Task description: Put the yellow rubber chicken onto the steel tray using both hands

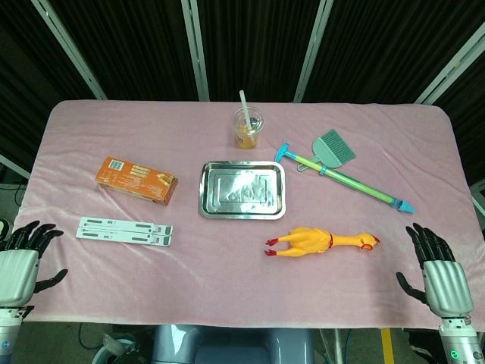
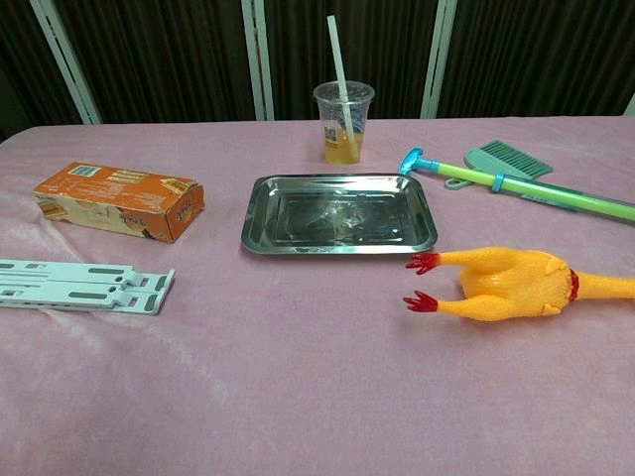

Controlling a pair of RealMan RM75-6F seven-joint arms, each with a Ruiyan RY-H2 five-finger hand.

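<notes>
Your left hand (image 1: 21, 262) and right hand (image 1: 438, 273) are hovering released, fingers spread, at the near corners of the pink cloth (image 1: 227, 288). The yellow rubber chicken (image 1: 322, 242) is lying just in front of the steel tray (image 1: 242, 189), long axis crosswise, feet pointing left, head right. Dark curtains are hanging behind.

A soft, matt pink cloth covers the surface (image 1: 227, 280), slightly napped like velvet. The steel tray (image 1: 205, 189) is polished metal, mirror-glossy and smooth. The yellow rubber chicken (image 1: 311, 242) looks smooth with a dull sheen. The cup (image 1: 248, 127) is clear glossy plastic; the orange box (image 1: 136, 180) is printed cardboard; the white stand (image 1: 125, 230) is matt plastic.
</notes>
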